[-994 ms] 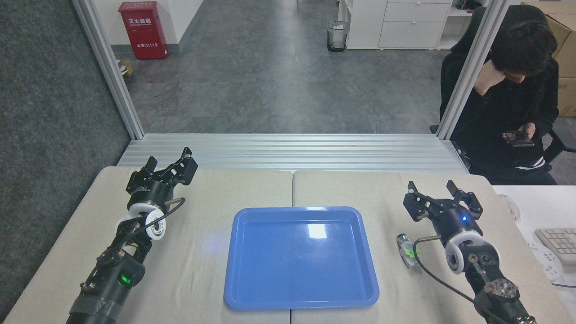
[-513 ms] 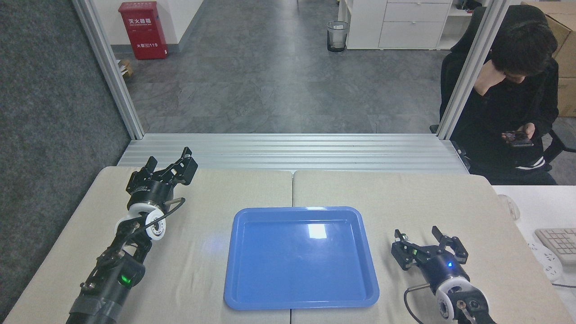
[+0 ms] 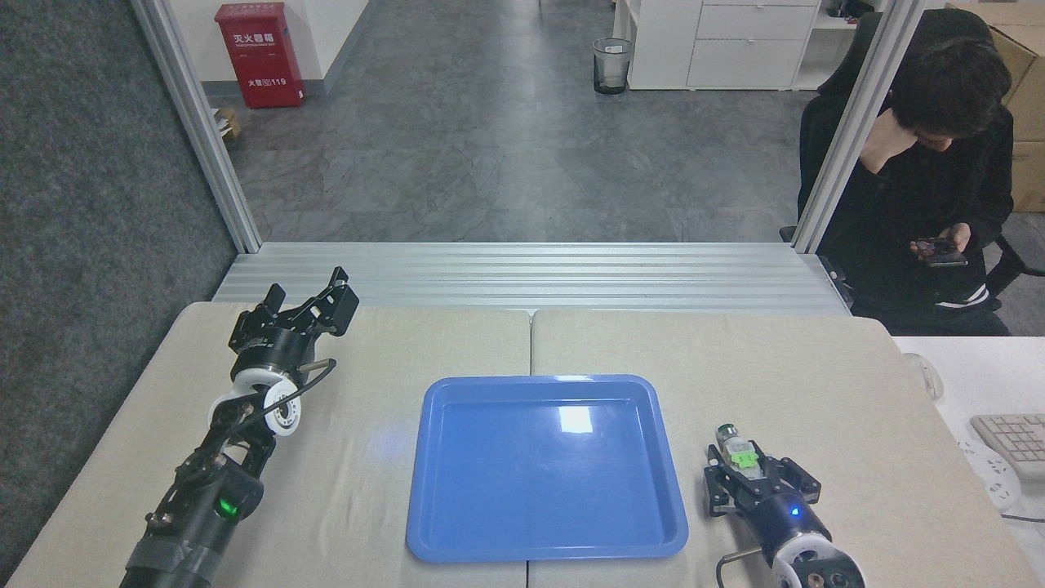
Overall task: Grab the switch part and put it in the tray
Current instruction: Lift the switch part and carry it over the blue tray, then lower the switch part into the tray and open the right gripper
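Tray [image 3: 545,469] holds nothing; right tool [image 3: 759,482] clasps switch part [image 3: 738,455] beside it; left tool [image 3: 306,306] spread.

Both arms are showing matte black metal links with exposed joints. The left arm's black two-fingered gripper [image 3: 306,306] is sitting atop a round black collar, below which a glossy white ring joint is gleaming; a thin black cable is looping beside it, and a green light is glowing lower down (grey tape is wrapping the base). The right arm's black gripper [image 3: 761,480] is glowing blue, above a white ring.
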Tool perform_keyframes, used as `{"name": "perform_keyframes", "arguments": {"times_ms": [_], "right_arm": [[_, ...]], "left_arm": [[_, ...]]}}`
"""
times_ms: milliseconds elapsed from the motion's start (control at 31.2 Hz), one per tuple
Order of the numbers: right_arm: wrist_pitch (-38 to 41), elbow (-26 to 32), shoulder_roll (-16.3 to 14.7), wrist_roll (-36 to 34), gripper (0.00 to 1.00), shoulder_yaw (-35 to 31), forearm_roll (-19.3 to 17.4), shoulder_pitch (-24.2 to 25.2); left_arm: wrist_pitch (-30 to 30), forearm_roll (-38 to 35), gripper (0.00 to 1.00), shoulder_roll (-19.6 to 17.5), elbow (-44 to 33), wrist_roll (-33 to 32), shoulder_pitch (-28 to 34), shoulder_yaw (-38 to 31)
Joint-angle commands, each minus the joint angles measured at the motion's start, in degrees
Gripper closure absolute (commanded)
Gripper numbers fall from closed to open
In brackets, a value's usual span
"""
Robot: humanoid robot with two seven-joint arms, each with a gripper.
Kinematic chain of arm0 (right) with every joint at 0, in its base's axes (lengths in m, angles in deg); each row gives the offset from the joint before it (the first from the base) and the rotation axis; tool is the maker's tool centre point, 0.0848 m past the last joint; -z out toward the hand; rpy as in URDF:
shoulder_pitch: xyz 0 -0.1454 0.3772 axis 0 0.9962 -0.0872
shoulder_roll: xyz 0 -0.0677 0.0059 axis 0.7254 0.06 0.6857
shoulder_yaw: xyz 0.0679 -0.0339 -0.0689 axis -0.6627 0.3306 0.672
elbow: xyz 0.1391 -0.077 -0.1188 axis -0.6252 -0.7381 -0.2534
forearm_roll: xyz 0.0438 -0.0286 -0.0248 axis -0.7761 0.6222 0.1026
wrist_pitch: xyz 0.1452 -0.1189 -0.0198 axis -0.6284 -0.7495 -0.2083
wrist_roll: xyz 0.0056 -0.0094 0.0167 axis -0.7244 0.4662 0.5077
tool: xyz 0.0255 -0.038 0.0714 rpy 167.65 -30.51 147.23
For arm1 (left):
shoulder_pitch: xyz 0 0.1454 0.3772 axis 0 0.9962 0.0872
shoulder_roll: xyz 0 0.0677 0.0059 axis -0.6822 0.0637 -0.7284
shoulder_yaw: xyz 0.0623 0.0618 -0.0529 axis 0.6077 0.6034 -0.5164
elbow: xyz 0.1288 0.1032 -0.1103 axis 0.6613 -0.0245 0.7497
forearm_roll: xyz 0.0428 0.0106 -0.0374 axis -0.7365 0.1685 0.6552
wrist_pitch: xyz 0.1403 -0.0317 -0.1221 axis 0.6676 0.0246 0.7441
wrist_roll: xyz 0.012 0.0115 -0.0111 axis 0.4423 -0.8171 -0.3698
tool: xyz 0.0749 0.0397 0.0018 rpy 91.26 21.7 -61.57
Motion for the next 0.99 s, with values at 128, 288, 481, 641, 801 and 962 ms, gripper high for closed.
{"name": "perform_keyframes", "arguments": {"times_ms": [128,288,481,641,801,962], "right_arm": [[-0.33,-1.04,2.3,0.1,1.0,-0.6,-1.29,-1.81],[0.37,8.43,7.39,0.1,1.0,-8.94,-3.31,-4.62],[7.66,24.0,12.5,2.82,1.0,-9.05,-5.95,-4.46],[5.48,26.12,14.17,6.95,1.0,-1.85,-4.29,-2.0],[4.68,27.62,14.35,6.96,1.0,2.46,-3.49,4.59],[-2.24,27.35,14.35,7.22,1.0,5.81,2.65,7.85]], "left_arm": [[0.03,0.0,0.0,0.0,0.06,0.0,0.0,0.0],[0.03,0.0,0.0,0.0,0.06,0.0,0.0,0.0],[-0.05,0.0,0.0,0.0,-0.03,0.0,0.0,0.0],[0.03,0.0,0.0,0.0,0.06,0.0,0.0,0.0],[0.03,0.0,0.0,0.0,-0.03,0.0,0.0,0.0],[0.03,0.0,0.0,0.0,-0.03,0.0,0.0,0.0]]}}
